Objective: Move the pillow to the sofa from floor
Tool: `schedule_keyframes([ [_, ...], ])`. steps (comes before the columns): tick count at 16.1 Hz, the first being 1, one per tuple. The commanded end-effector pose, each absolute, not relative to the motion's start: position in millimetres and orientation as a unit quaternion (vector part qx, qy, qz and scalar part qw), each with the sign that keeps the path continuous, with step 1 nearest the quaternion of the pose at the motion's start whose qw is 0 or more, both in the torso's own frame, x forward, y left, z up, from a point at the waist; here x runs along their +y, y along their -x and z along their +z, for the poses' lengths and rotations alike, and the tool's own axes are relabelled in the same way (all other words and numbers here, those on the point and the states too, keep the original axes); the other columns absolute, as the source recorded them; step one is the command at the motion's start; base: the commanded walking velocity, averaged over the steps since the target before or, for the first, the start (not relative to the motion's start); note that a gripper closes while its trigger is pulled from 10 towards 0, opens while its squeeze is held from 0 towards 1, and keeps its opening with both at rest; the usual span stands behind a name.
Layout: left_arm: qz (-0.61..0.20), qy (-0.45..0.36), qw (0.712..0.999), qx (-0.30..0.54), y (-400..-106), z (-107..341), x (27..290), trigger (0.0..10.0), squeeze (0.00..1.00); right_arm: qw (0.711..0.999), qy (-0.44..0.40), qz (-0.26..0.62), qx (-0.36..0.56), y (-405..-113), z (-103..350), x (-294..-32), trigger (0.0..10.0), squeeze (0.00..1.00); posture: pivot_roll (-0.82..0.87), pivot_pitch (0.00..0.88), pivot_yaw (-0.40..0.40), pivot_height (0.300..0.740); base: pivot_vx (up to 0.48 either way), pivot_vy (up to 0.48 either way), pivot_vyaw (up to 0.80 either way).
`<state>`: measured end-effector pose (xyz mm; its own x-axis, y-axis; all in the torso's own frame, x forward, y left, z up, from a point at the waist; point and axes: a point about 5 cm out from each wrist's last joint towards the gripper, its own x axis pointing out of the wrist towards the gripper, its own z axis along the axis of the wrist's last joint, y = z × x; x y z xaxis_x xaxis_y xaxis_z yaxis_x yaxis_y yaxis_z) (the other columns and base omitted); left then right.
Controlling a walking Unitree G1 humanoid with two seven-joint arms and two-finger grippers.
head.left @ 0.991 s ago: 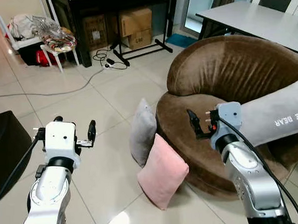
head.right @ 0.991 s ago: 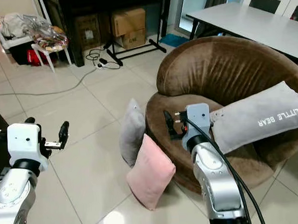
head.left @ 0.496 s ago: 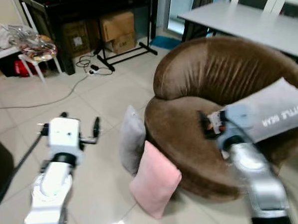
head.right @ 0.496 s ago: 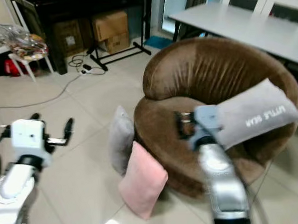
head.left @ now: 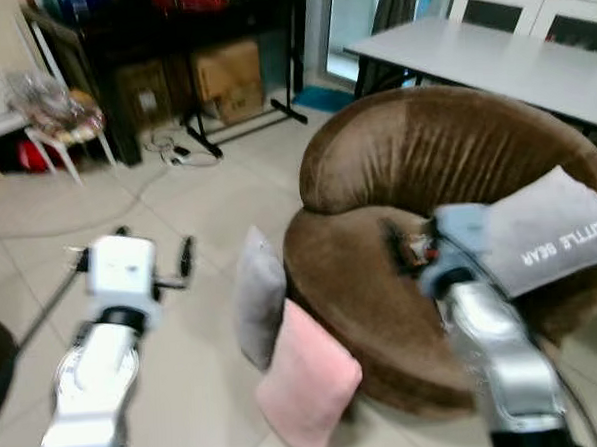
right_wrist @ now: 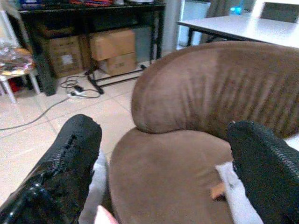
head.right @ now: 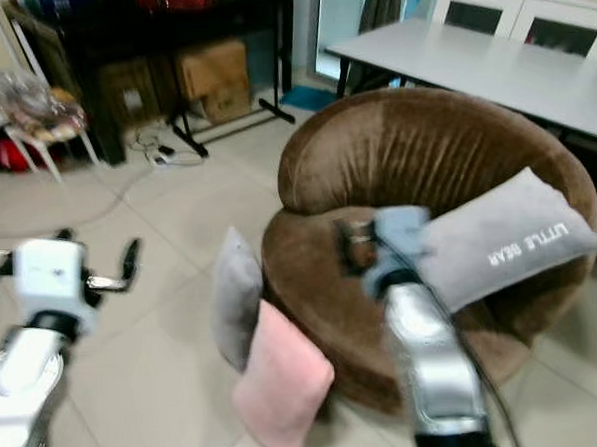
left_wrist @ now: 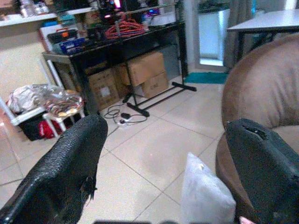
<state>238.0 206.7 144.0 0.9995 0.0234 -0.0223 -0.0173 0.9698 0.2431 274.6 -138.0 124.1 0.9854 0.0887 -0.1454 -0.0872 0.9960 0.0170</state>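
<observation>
A pink pillow (head.left: 309,381) stands on the tiled floor, leaning against the front of the round brown sofa (head.left: 456,165). A grey pillow (head.left: 259,308) stands just behind it, also against the sofa, and its top corner (left_wrist: 205,196) appears in the left wrist view. A second grey pillow (head.left: 551,232) printed "LITTLE BEAR" lies on the sofa seat. My left gripper (head.left: 150,263) is raised over the floor left of the pillows, open and empty. My right gripper (head.left: 398,248) is held over the sofa seat (right_wrist: 173,182), open and empty.
A white table (head.left: 490,58) stands behind the sofa. At the back are a black shelf with cardboard boxes (head.left: 226,72), a stand with cables (head.left: 179,150) on the floor, and a small white stool (head.left: 58,131) piled with things. Open tiles (head.left: 187,390) lie before the pillows.
The whole picture has shifted and blurred as the camera moved closer to the sofa and turned. Both arms stay raised in the same pose with grippers open.
</observation>
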Motion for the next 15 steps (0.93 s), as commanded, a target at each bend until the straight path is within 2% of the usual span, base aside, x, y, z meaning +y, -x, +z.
schedule_keyframes([
  [1, -0.002, -0.118, 0.993, 0.009, -239.5, 144.8, 199.9, 10.0, 1.0, 0.997, 0.0, 0.026, 0.07, -275.8, 126.1, -149.2, 10.0, 1.0, -0.05, 0.0, -0.037, 0.74, 0.349, 0.0, 0.0],
  [14, -0.012, -0.122, 0.992, 0.009, -240.6, 144.2, 196.7, 10.0, 1.0, 0.997, -0.016, 0.025, 0.069, -274.2, 125.1, -149.1, 10.0, 1.0, -0.06, 0.0, -0.032, 0.74, 0.352, 0.0, 0.0],
  [15, -0.014, -0.125, 0.992, 0.008, -240.5, 144.1, 196.3, 10.0, 1.0, 0.997, -0.016, 0.024, 0.069, -274.0, 124.8, -149.6, 10.0, 1.0, -0.06, 0.0, -0.033, 0.74, 0.0, 0.0, 0.0],
])
